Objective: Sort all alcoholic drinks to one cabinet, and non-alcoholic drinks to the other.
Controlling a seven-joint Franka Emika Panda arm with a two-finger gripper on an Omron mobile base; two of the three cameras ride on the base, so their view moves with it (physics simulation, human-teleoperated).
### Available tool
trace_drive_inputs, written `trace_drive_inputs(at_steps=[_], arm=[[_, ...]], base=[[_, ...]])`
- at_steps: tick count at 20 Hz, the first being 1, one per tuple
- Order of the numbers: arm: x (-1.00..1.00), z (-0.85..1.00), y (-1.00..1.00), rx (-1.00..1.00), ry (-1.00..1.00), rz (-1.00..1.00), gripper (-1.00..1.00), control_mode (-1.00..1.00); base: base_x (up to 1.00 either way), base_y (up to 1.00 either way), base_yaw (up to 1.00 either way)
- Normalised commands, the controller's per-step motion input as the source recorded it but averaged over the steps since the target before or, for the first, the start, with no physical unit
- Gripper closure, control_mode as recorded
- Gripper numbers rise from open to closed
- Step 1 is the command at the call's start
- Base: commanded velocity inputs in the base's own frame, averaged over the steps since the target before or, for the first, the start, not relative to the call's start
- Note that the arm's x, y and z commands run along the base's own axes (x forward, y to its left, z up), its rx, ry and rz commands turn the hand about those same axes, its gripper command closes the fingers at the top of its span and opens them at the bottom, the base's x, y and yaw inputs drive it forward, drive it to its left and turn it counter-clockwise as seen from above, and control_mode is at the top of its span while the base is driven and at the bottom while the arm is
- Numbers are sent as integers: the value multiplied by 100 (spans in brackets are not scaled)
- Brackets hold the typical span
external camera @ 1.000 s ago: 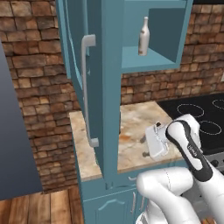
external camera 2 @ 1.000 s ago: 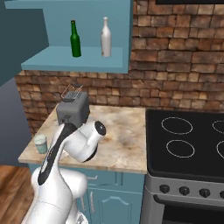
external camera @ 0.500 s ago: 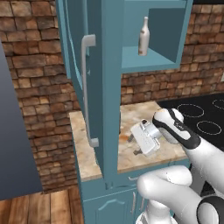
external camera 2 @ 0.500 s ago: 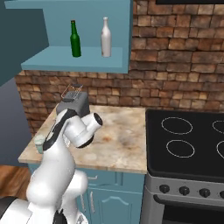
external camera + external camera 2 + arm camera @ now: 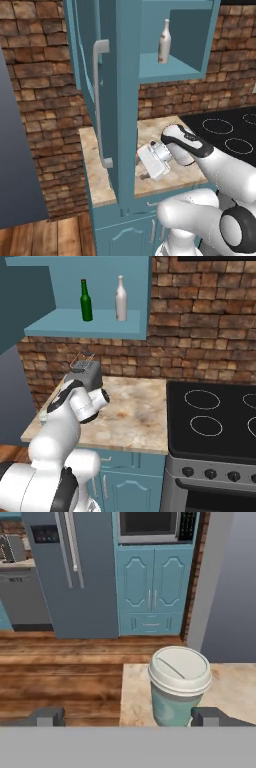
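Lining up on the small pale lidded cup with a greenish band [image 5: 179,691], which stands near the left edge of the marbled beige stone counter [image 5: 135,411]

Gripper [image 5: 130,716] is spread wide, holding nothing, its dark fingertips [image 5: 47,716] low either side, and the cup sits toward the right tip rather than centred; I'd judge it should shift across to centre the cup, then close on the body below the lid. Up in the open teal wall cabinet [image 5: 85,326] stand a slim cream-white glass bottle [image 5: 120,299] and, beside it, a dark green glass bottle [image 5: 86,300]. Red-brown brick wall [image 5: 200,331] backs the counter, a black stovetop [image 5: 215,416] lies right of it, and wood flooring [image 5: 60,677] runs below
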Motion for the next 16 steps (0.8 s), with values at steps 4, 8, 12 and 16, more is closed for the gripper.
trace_drive_inputs(at_steps=[4, 8, 12, 16], arm=[[0, -26, 30, 11, 0, 0, -100, -100], [0, -33, 35, 8, 0, 0, -100, -100], [7, -23, 19, 8, 0, 0, -100, -100], [14, -18, 13, 6, 0, 0, -100, -100]], base=[[0, 0, 0], [0, 0, 0], [0, 0, 0], [0, 0, 0]])
